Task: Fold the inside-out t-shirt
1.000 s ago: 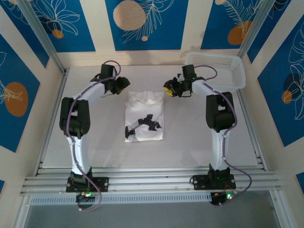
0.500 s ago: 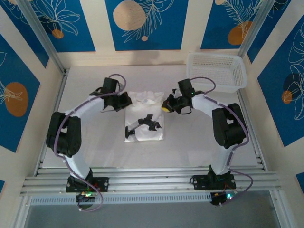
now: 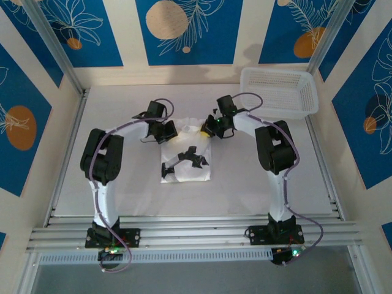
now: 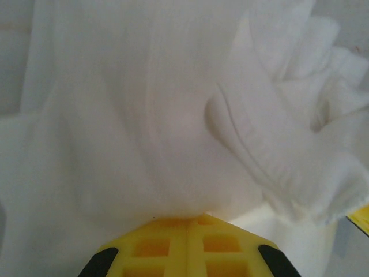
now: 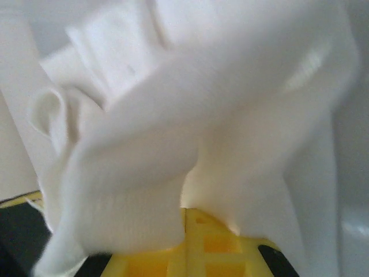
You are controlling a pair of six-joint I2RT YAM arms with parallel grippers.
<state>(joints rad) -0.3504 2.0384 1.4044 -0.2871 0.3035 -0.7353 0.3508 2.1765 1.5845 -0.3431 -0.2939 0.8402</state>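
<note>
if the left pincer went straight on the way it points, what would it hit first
The t-shirt: the left pincer is shut on its bunched white cloth, which lies directly ahead. Beyond that fold the right pincer looks to face it, though depth is unclear.

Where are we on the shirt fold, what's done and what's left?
Done: the t-shirt already lies as a narrow rectangle mid-table, sides apparently folded in. In hand: the left gripper and right gripper are both shut on its far edge, one at each corner. Still to do: probably carrying that edge over to the near hem, then releasing.
</note>
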